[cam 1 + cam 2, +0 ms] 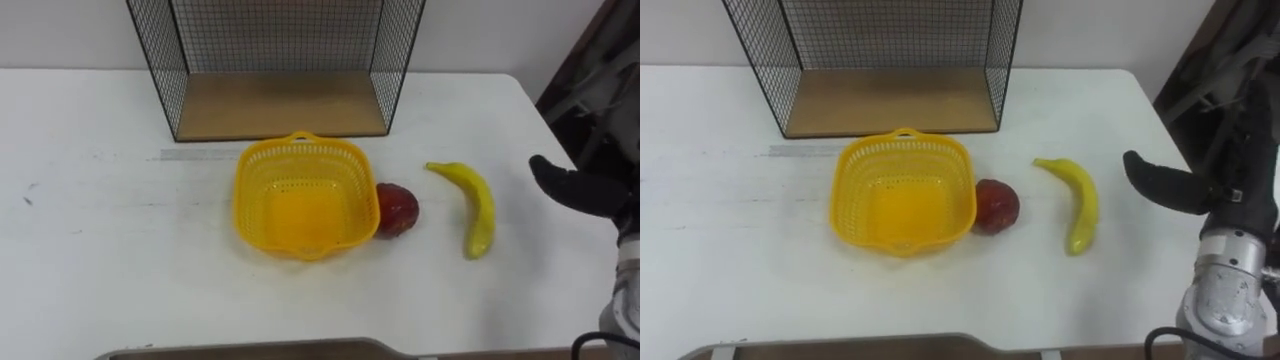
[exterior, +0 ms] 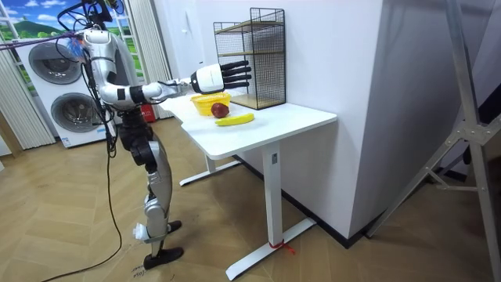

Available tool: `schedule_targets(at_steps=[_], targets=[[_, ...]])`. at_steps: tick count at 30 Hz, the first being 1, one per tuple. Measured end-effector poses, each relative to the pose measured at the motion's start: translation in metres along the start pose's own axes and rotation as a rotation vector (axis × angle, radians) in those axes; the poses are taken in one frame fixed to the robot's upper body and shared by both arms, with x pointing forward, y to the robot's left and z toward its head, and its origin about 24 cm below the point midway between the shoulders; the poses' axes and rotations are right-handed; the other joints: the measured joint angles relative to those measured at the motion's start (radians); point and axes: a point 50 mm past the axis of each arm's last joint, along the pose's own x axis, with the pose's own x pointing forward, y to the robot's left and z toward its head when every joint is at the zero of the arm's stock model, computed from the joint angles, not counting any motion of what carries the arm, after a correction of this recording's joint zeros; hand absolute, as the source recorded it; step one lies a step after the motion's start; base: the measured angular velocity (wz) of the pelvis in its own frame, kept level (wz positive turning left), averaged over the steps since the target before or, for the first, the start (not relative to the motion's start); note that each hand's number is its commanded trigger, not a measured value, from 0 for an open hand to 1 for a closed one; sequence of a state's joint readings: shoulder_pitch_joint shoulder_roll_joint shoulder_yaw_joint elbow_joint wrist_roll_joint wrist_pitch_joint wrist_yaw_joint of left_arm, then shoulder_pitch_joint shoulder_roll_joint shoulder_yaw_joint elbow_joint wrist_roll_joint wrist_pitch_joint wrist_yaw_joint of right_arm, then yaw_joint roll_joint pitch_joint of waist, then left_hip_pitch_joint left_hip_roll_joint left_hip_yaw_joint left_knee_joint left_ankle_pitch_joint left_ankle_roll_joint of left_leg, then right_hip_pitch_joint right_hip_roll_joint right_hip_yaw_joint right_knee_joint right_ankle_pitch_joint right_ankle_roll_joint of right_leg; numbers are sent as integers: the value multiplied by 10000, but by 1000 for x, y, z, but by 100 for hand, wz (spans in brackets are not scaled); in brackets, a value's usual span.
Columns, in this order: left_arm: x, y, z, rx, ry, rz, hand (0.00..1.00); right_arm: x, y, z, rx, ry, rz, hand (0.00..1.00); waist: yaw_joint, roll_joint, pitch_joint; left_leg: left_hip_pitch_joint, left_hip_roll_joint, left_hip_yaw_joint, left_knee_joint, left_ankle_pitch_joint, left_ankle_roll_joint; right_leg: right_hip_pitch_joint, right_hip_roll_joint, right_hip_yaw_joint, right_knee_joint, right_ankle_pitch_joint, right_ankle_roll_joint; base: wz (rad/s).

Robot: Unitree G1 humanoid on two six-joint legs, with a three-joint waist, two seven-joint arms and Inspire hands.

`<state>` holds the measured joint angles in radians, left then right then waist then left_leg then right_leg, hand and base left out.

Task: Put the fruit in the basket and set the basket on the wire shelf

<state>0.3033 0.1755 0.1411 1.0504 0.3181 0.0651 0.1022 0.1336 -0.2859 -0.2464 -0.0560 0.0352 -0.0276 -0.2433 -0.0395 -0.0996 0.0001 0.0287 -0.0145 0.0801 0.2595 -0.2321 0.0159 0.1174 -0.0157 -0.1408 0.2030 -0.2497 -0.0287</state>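
Right hand (image 1: 1175,187) hovering open and empty at the banana's (image 1: 1081,203) three o'clock, red fruit (image 1: 996,205) touching the empty basket (image 1: 850,200) at its three o'clock; come in flat and I reckon I'll shove the banana away.

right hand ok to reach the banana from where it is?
Probably yes. The right hand is open just right of the banana, with bare table between them; the red fruit and basket lie on the banana's far side, out of the way.
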Motion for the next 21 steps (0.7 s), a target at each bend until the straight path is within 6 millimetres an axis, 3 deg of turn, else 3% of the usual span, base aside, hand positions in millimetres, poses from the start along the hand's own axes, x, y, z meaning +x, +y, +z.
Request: schedule_targets(at_steps=[9, 21], targets=[[1, 1, 5, 106, -137, -374, 0, -6, 26, -5, -493, 289, 2500, 0, 125, 68, 15, -21, 23, -38, 97, -4, 7, 36, -5, -27, -4, 75, 5, 0], [3, 3, 10, 97, -242, -559, 0, -7, 33, -4, -1428, 124, 3769, 0, 212, 266, -56, -67, 16, -17, 131, 8, 24, 32, 1, -72, -12, 91, 7, 1]])
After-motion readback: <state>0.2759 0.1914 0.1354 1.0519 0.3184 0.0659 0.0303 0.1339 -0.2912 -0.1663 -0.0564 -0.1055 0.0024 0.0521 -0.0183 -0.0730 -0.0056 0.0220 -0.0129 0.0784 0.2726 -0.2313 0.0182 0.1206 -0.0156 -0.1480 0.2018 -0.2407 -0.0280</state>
